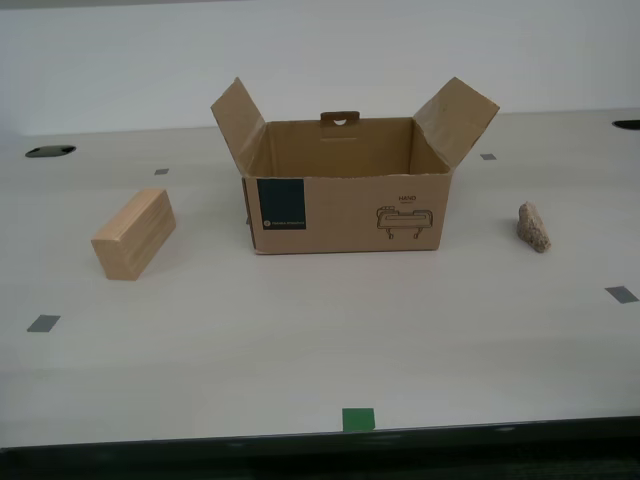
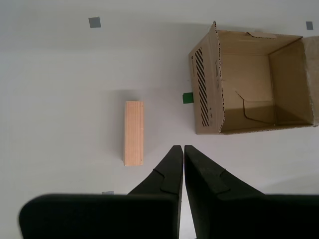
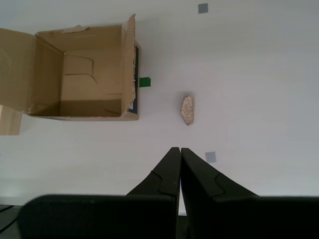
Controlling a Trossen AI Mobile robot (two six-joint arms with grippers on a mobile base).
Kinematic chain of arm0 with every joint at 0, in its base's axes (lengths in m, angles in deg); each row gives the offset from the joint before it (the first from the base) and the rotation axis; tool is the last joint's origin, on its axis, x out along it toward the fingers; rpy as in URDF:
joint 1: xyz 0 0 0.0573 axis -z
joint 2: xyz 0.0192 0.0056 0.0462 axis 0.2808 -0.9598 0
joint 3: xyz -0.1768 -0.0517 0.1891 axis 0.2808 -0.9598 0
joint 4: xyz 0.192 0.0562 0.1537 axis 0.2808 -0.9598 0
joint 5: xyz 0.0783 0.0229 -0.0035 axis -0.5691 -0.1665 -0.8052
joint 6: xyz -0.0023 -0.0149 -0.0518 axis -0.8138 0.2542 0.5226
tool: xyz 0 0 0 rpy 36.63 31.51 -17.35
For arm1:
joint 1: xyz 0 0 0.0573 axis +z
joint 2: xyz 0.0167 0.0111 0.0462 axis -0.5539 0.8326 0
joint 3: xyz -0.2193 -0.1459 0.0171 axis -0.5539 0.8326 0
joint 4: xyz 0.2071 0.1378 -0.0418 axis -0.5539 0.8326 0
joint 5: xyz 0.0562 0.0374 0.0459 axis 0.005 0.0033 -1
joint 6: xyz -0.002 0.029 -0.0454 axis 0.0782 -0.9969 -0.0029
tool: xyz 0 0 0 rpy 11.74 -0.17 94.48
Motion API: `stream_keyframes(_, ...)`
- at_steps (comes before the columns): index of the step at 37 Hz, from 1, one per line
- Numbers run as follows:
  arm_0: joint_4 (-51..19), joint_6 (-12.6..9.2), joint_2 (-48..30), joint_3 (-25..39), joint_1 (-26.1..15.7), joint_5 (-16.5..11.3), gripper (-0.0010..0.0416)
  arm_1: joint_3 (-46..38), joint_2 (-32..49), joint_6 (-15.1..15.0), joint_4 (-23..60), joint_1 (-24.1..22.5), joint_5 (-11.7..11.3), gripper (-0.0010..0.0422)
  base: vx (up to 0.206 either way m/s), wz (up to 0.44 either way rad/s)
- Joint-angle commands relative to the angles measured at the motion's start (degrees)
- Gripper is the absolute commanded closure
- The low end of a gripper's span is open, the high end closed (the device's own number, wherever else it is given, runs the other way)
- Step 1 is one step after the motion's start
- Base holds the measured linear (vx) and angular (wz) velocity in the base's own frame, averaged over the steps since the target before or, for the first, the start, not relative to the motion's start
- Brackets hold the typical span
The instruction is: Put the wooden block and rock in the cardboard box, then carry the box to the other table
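2 grippers, my first gripper and my second gripper, were seen closed and empty. The cardboard box sat center frame in the exterior view, the wooden block left, the rock right. The lumpy rock could be dropped if pinched badly.

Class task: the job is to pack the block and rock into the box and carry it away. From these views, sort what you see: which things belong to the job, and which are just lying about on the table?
Belong to the job:
block
rock
box, open and empty

Just lying about:
grey tape squares
green tape square
dark table opening
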Motion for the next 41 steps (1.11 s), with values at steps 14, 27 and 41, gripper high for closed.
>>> stream_keyframes(14, 0.0, 0.0, 0.0, 0.0, 0.0, -0.7, 0.039, 0.0, 0.0, -0.9, 0.0, 0.0, 0.2, 0.0392, 0.0, 0.0)
stream_keyframes(27, 0.2, -0.2, 0.0, 0.0, 0.0, -0.6, 0.0278, 0.0, 0.0, -1.6, 0.0, 0.0, 0.2, 0.0262, 0.0, 0.0)
stream_keyframes(41, 0.4, -0.2, 0.0, 0.0, 0.0, -0.6, 0.0237, 0.0, 0.0, -1.6, 0.0, 0.0, 0.2, 0.0096, 0.0, 0.0)
